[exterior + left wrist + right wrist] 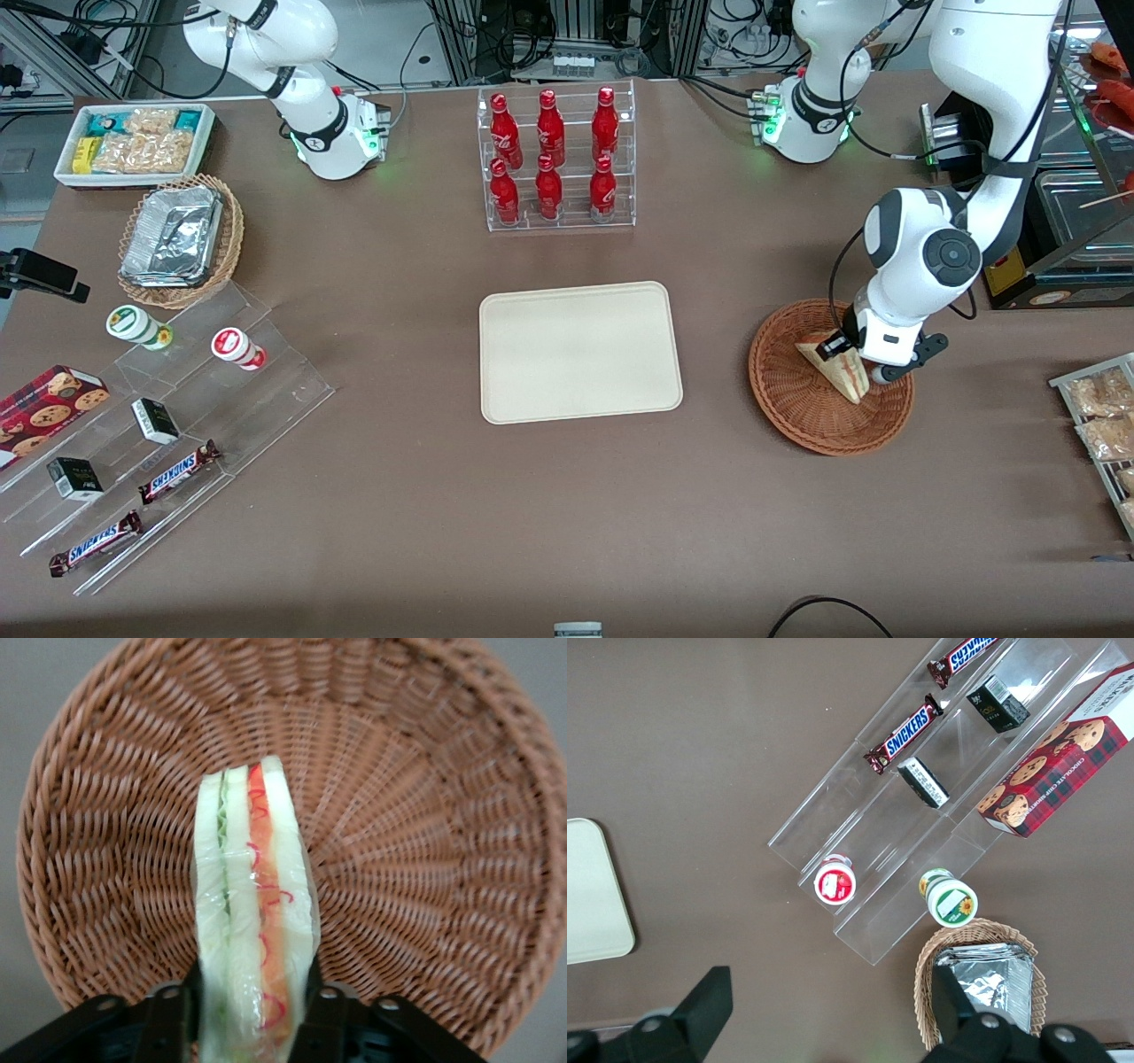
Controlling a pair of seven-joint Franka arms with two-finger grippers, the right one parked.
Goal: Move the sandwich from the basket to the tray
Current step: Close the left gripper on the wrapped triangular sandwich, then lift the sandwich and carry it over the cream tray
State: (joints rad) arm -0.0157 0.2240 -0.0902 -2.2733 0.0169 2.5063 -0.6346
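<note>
The sandwich [837, 369] is a pale bread wedge with red, orange and green filling along its edge. It stands on edge inside the round reddish-brown wicker basket [797, 409] at the working arm's end of the table. My gripper [855, 359] is down in the basket with one finger on each bread face, shut on the sandwich. In the left wrist view the sandwich [252, 921] sits between the black fingers [173, 1019], with the basket [425, 859] weave below it. The cream-beige tray [580, 352] lies flat mid-table, empty, apart from the basket.
A clear rack of red bottles [554, 159] stands farther from the front camera than the tray. A tan basket of foil containers [177, 239], a white snack bin [133, 142] and a clear stepped display with bars [177, 470] lie toward the parked arm's end. Snack packets [1103, 416] lie beside the basket.
</note>
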